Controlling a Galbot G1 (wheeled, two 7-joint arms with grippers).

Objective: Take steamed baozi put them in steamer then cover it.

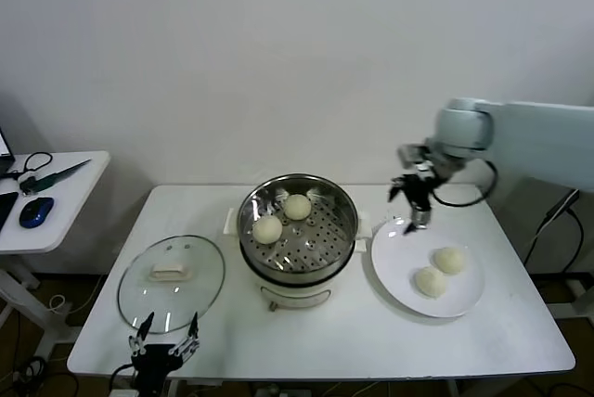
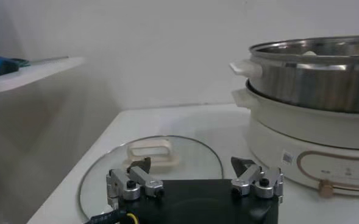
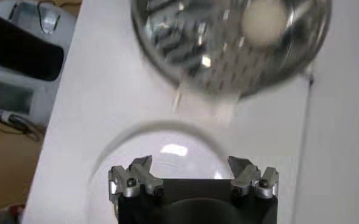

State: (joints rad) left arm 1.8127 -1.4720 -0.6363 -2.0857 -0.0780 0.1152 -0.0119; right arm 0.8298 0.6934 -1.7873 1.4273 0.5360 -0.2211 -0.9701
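We see two small cream-white baozi [image 1: 282,217] on the perforated tray of the round shiny steel steamer [image 1: 299,241] at the table's middle, and two more [image 1: 441,271] on the flat white round plate [image 1: 401,272] beside it. The right gripper [image 1: 415,214] hovers over the plate's far rim, fingers apart and empty; its wrist view blurs the steamer and cuts off the plate. The left gripper [image 1: 165,341] waits open at the near table edge, just beside the round glass lid [image 1: 172,281], its arm hidden.

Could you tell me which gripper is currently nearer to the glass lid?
Left. The left gripper sits open at the near edge of the glass lid; the right gripper hovers open over the plate's far edge, to the right of the steamer.
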